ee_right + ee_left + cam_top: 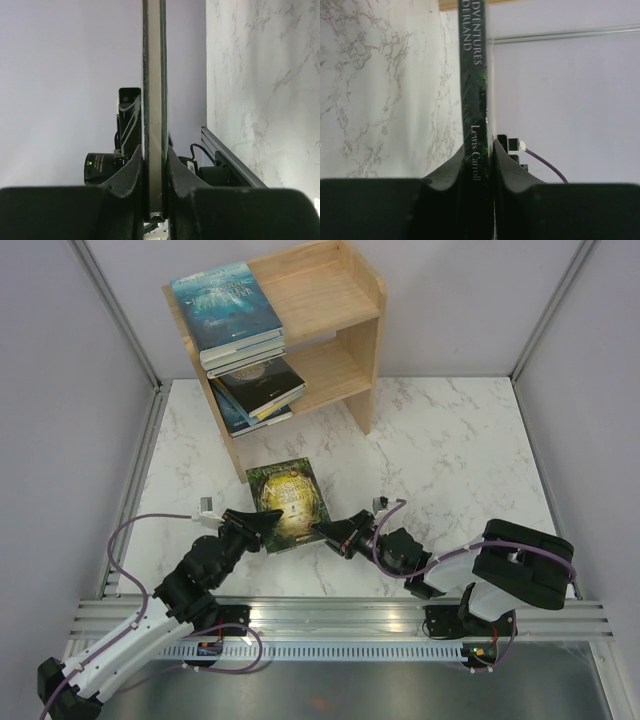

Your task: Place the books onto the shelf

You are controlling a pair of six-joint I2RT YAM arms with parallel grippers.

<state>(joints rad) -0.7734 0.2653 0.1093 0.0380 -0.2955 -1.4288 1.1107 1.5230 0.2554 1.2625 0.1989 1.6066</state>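
Over marble table [450, 440], left gripper [268, 521] and right gripper [320, 530] both pinch the book [288, 498], so lift it level toward the shelf [350, 360].

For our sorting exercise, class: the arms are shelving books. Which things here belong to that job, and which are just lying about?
Job: green book, gripped by left gripper and right gripper; shelved books; shelf.
Not the job: marble table; purple cables; metal rail.
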